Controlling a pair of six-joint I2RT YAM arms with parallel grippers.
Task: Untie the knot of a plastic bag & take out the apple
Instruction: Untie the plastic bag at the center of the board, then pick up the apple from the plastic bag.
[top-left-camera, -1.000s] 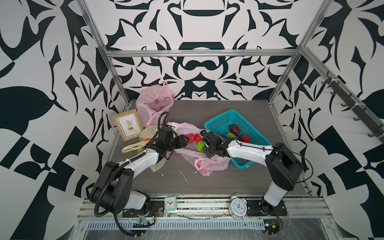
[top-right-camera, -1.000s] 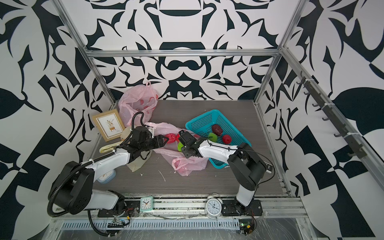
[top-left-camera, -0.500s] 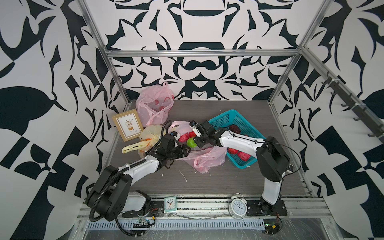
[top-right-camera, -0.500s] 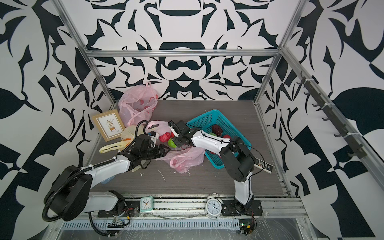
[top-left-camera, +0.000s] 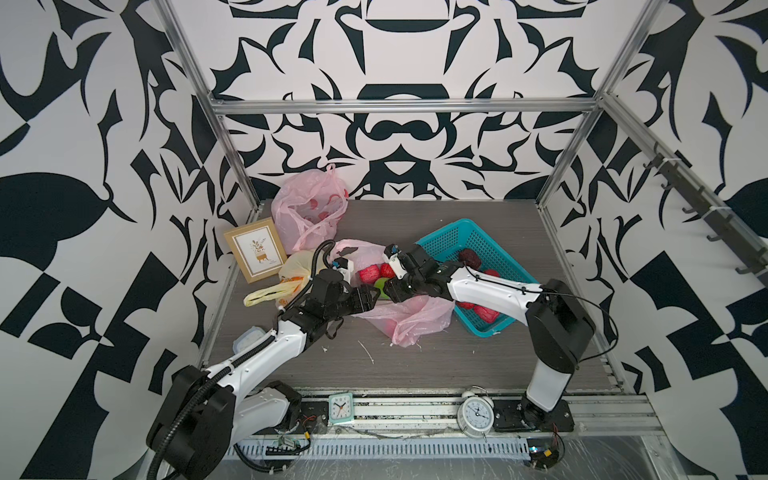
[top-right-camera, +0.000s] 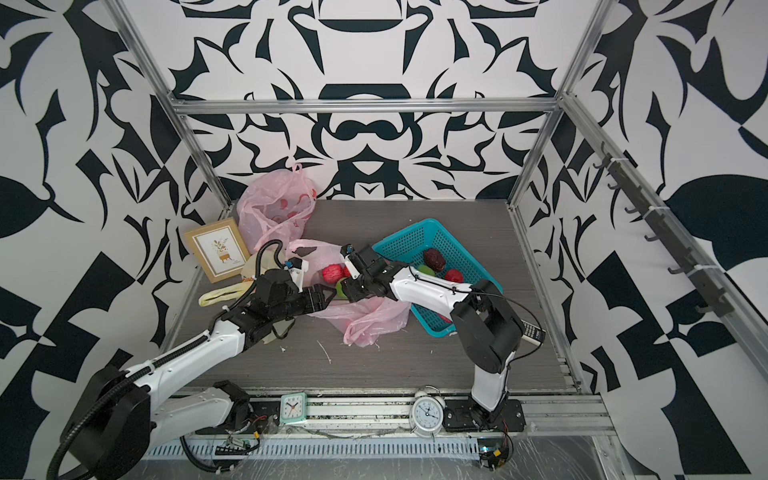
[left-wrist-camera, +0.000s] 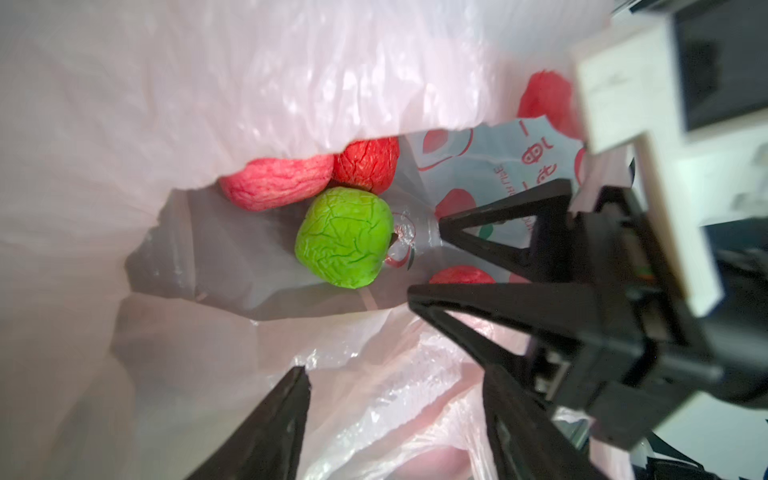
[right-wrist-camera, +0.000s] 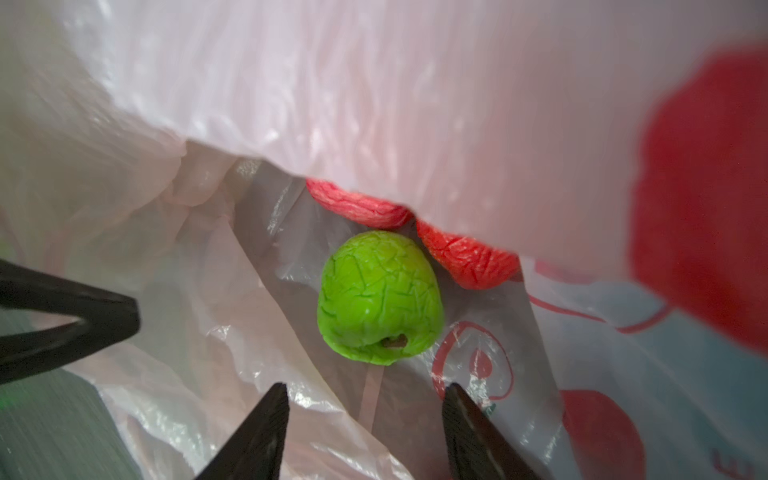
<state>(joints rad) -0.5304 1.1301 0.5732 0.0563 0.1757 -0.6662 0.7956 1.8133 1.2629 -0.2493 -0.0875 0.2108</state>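
Note:
The pink plastic bag (top-left-camera: 409, 318) (top-right-camera: 370, 318) lies mid-table with its mouth gaping; its knot is out of view. Inside sit a wrinkled green apple (left-wrist-camera: 345, 237) (right-wrist-camera: 380, 297) (top-left-camera: 379, 284) and red apples (left-wrist-camera: 276, 183) (right-wrist-camera: 467, 259) (top-right-camera: 333, 273). My left gripper (left-wrist-camera: 395, 374) (top-left-camera: 372, 297) is at the mouth, jaws wide open, with loose pink film lying between the fingers. My right gripper (right-wrist-camera: 365, 390) (top-right-camera: 349, 291) faces it from the other side, open, its tips just short of the green apple. Each gripper's black fingers (left-wrist-camera: 498, 299) (right-wrist-camera: 83, 320) show in the other's wrist view.
A teal basket (top-left-camera: 449, 241) holding fruit stands right of the bag. Another pink bag (top-left-camera: 309, 208), a picture frame (top-left-camera: 255, 249) and a yellowish bag (top-left-camera: 291, 270) crowd the back left. A lidded container (top-left-camera: 245, 338) sits by the left edge. Two clocks (top-left-camera: 340, 407) (top-left-camera: 476, 415) stand on the front rail.
Both grippers' jaws have spread wider. The right gripper has moved left to the bag mouth, and the two grippers now stand closer together. The bag has been pulled open and shifted.

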